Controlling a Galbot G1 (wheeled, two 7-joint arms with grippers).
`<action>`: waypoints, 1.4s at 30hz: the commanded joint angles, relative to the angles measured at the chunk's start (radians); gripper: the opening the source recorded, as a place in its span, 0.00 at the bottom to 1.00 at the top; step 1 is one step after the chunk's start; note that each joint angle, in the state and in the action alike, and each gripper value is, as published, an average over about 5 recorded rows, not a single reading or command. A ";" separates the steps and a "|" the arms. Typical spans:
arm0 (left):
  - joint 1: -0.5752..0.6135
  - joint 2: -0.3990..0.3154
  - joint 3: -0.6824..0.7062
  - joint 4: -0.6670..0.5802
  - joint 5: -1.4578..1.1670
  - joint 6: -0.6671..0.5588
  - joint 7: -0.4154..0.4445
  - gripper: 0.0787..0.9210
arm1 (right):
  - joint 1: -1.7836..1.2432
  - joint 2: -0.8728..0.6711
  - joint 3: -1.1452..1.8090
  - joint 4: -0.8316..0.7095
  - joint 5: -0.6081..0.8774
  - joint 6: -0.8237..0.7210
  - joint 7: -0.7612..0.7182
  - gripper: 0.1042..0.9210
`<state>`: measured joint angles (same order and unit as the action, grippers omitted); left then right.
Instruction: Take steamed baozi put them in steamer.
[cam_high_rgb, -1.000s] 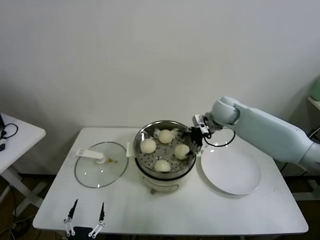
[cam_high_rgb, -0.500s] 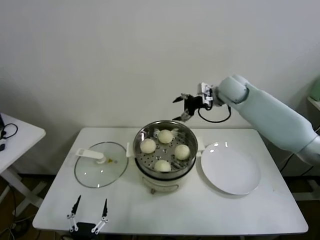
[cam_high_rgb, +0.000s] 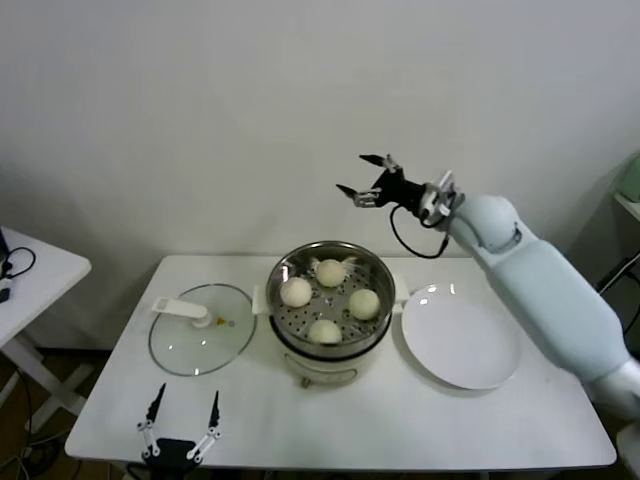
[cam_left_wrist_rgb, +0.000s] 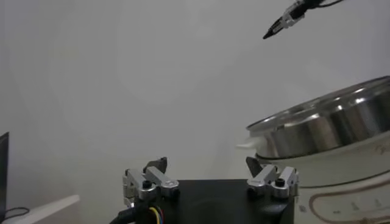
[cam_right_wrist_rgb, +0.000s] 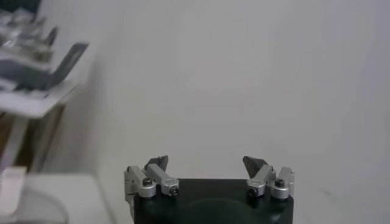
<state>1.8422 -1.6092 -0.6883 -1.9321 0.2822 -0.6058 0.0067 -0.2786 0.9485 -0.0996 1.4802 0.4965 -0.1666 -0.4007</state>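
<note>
Pale blue-white arm (cam_high_rgb: 545, 290); black cable; black end effector (cam_high_rgb: 370, 178).

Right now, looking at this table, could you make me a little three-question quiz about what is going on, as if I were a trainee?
1. How many steamed baozi lie in the steamer?
2. True or false: the white plate has a bun on it.
3. Where is the right gripper? A) inside the steamer B) raised above the steamer, open and holding nothing C) on the glass lid

Key: 1. Four. 2. False, it is bare. 3. B. The left gripper waits open at the table's near edge.
</note>
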 joint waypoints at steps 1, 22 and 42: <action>-0.007 -0.002 0.016 -0.035 -0.003 0.012 0.001 0.88 | -0.693 0.174 0.604 0.326 -0.045 0.128 0.250 0.88; -0.085 0.064 -0.010 -0.088 -0.040 0.063 0.026 0.88 | -1.272 0.535 0.929 0.377 -0.153 0.335 0.153 0.88; -0.124 0.062 0.007 -0.101 -0.013 0.100 0.050 0.88 | -1.291 0.560 0.945 0.363 -0.129 0.377 0.111 0.88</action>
<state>1.7206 -1.5411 -0.6825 -2.0238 0.2596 -0.5149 0.0535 -1.5209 1.4927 0.8242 1.8579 0.3425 0.1778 -0.2781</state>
